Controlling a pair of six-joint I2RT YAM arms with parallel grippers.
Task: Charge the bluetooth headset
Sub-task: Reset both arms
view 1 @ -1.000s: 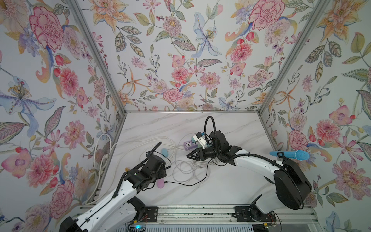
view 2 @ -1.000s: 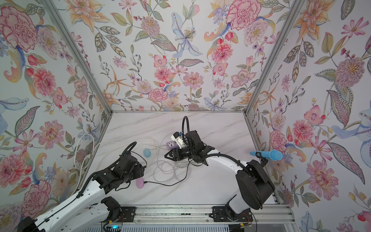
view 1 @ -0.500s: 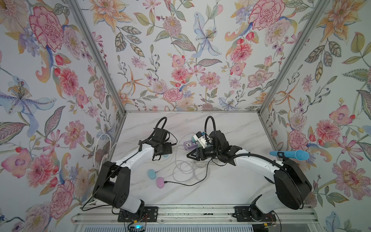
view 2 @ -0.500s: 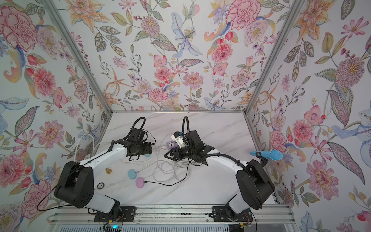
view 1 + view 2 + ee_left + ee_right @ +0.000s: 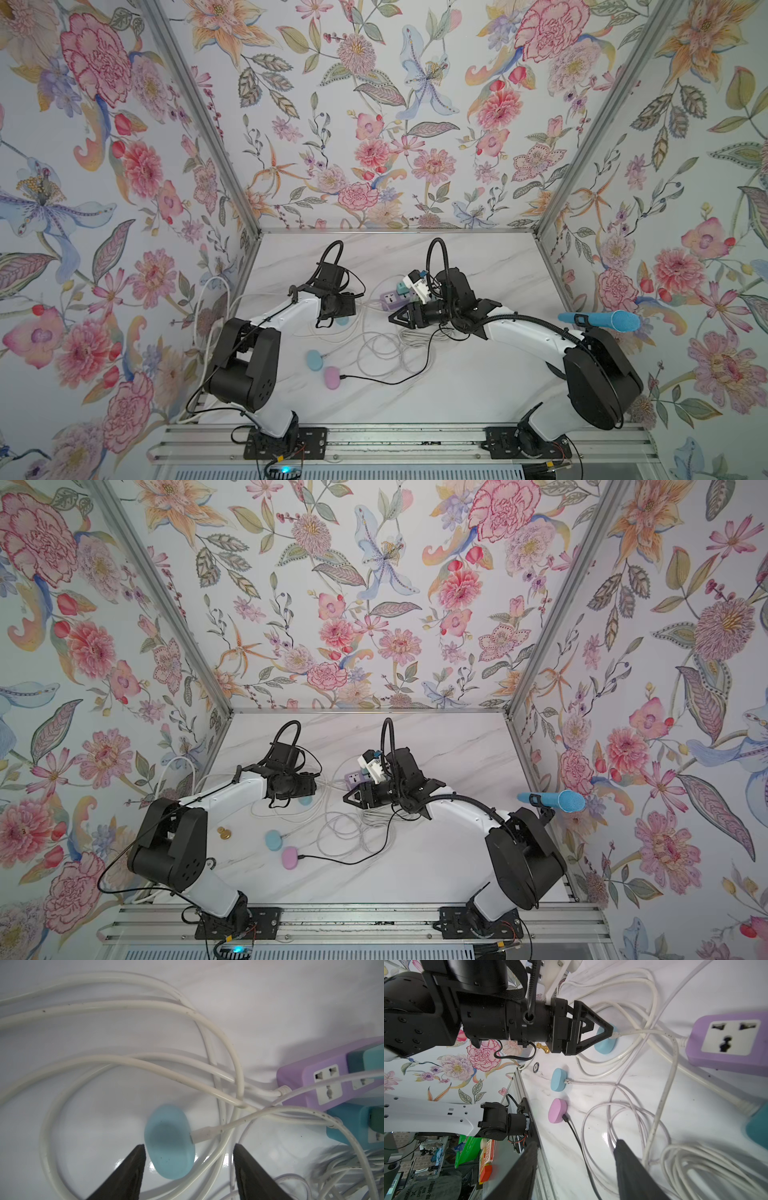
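Observation:
A pale blue oval headset case (image 5: 170, 1142) lies on the marble table with a white cable plug (image 5: 204, 1133) in its side. My left gripper (image 5: 189, 1147) hangs just above it, open, one finger beside the case and the other clear of it. The same case shows under the left fingertips (image 5: 607, 1031) in the right wrist view and peeks out in both top views (image 5: 341, 321). My right gripper (image 5: 575, 1145) is open over loose white cable coils (image 5: 386, 345), holding nothing.
A second blue case (image 5: 314, 360) with a white cable and a pink case (image 5: 331, 377) with a black cable lie nearer the front. A purple power strip (image 5: 390, 300) and a teal one (image 5: 353, 1126) sit mid-table. A gold piece (image 5: 224, 833) lies left; a blue microphone (image 5: 598, 321) hangs right.
My left arm has swung from the table's front left up to the middle and now holds over the blue case, jaws a little wider. The right arm has stayed put.

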